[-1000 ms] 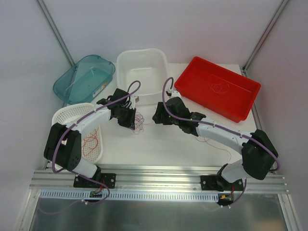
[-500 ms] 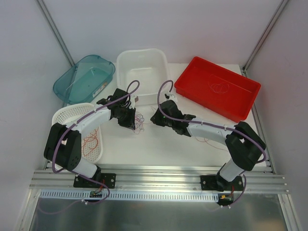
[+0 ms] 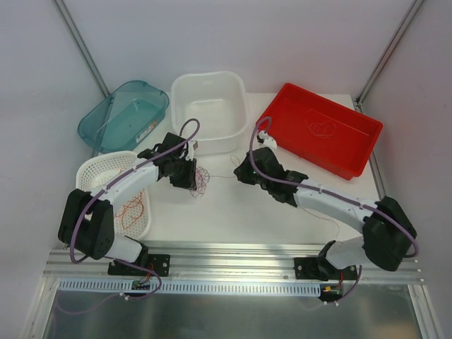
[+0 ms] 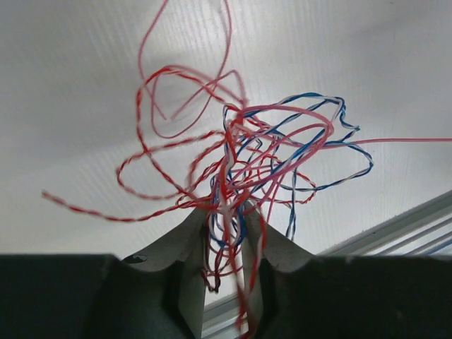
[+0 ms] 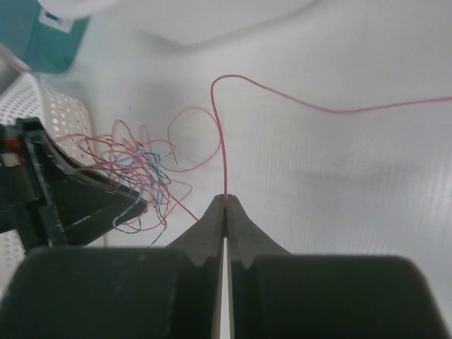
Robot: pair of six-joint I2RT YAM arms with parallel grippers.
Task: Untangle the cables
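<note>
Moved since a second ago: right pincer [image 3: 240,173], gone from a wide gape to fully clenched and shifted slightly sideways, in front of the white rectangular plastic tub [image 3: 209,106]. Right arm's elbow swung outward meanwhile, with the left pincer hardly displaced.

Right pincer now grasping a single pink-red strand [image 5: 223,141] at the very fingertips, pads pressed flat together. Strand rising straight from the tips, then hooking over and running off sideways.

Left pincer [image 4: 227,212] just in front of the tub's near left corner, jaws only narrowly parted and grasping a bundle of strands from the tangle of hair-thin wires [image 4: 268,148]. Red, pink, blue and white threads, some twisted in pairs, fanning out in loose loops beyond the fingertips above the white counter [image 3: 233,212]. From above, tangle in front of the tub, between both pincers and close against the left one.

Right of the tub, a red rectangular plastic tray [image 3: 353,159] with a pale wire loop [image 3: 321,129] inside. Left of the tub, a translucent teal plastic bin [image 3: 152,99]. In front of the tub and to its left, a white perforated basket [image 3: 95,169] holding loose red wires [image 3: 134,208].
</note>
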